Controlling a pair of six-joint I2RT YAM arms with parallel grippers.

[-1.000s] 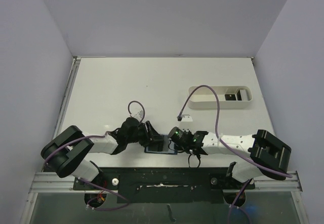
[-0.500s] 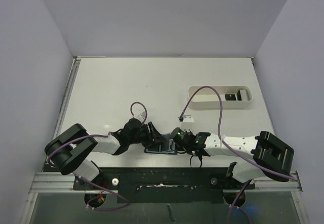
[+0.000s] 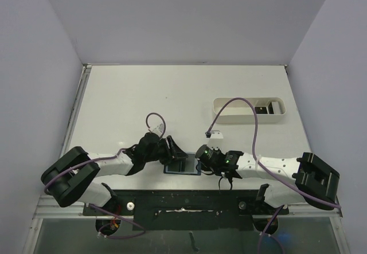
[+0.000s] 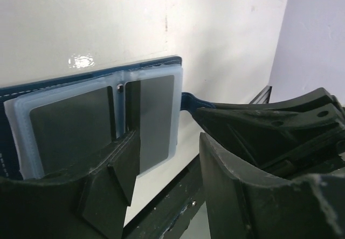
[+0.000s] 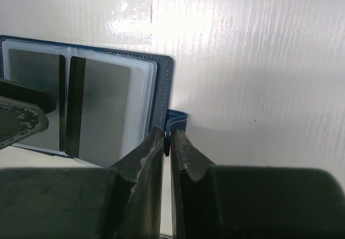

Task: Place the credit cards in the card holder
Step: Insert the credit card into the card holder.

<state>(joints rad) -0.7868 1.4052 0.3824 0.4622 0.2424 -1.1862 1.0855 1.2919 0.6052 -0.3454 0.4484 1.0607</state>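
Observation:
The card holder (image 3: 182,167) lies open on the table at the near edge, between both grippers. Its clear sleeves hold dark credit cards (image 5: 102,107), also seen in the left wrist view as credit cards (image 4: 156,117) behind pale plastic. My right gripper (image 5: 168,139) is shut on the holder's small blue snap tab (image 5: 177,120). My left gripper (image 4: 168,147) stands open over the holder's far edge, one finger (image 4: 116,166) lying across the sleeves, nothing between the jaws. More dark cards (image 3: 262,109) lie in the white tray.
A long white oval tray (image 3: 229,112) stands at the back right, with a purple cable looping over it. The table's dark front rail (image 3: 183,199) runs just in front of the holder. A small white fitting sits on the right wrist.
The left gripper has crept slightly over the holder. The right arm has stretched out, its elbow moving right, while its gripper stays on the tab. The holder has not moved.

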